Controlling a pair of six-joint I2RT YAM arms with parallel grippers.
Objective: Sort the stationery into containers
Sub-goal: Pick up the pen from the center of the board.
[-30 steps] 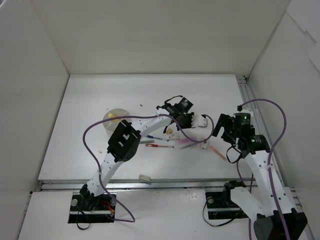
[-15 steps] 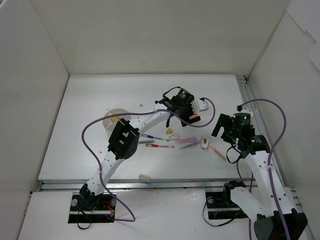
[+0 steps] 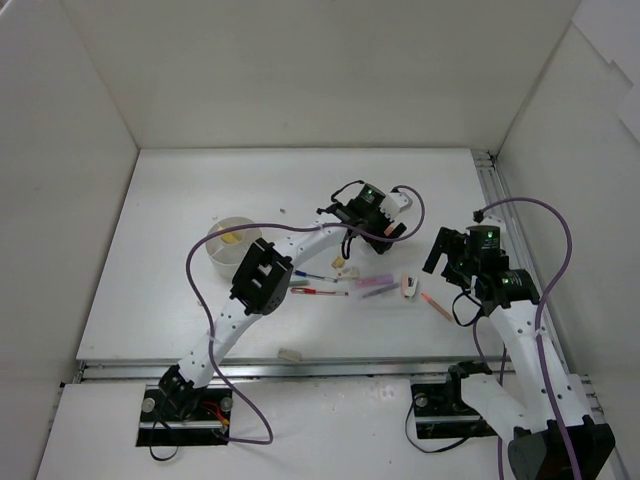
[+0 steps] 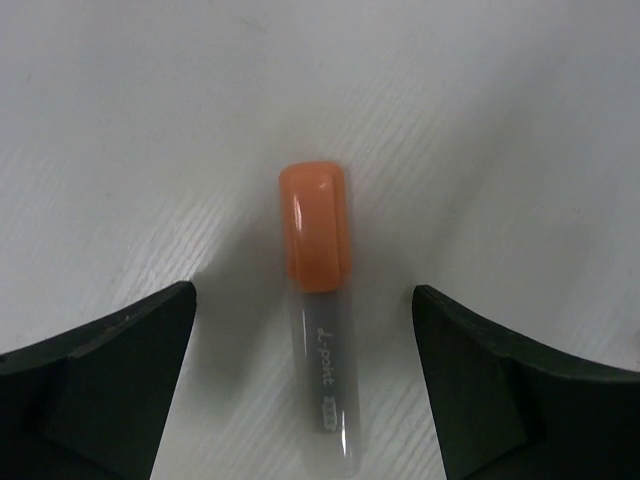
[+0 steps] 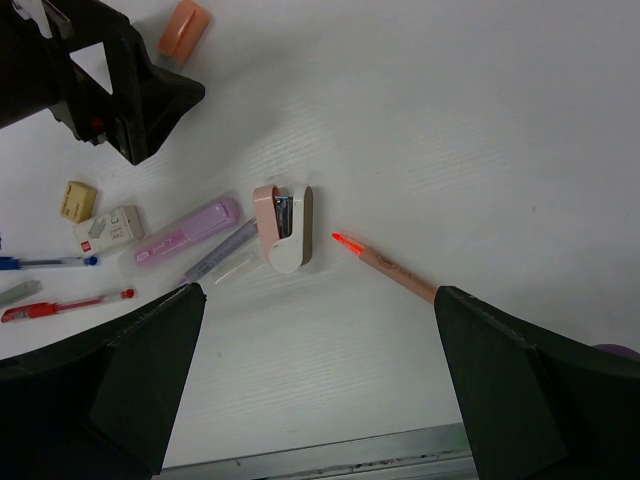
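The left gripper (image 4: pixel 303 296) has its two dark fingers spread wide, holding nothing. Between them an orange marker (image 4: pixel 318 330) lies flat on the white table (image 3: pixel 200 190), touching neither finger, its orange cap pointing away from the wrist and its grey barrel running back toward the camera.

The right gripper (image 5: pixel 320 292) is likewise parted and empty, hanging above the table. Below it lies a small pink-and-white stapler (image 5: pixel 283 228), with a pink pencil (image 5: pixel 385 265) just to its right, orange tip toward the stapler. On the stapler's other side rests a purple marker (image 5: pixel 185 238). Past that are two eraser blocks (image 5: pixel 80 198) (one cream, one paler with a red label), a blue pen (image 5: pixel 45 262) and a red pen (image 5: pixel 65 305).

From above, the round white cup (image 3: pixel 215 255) stands well to the left of this cluster, with something yellow in it. A lone eraser (image 3: pixel 290 354) sits near the table's front edge, apart from everything else.
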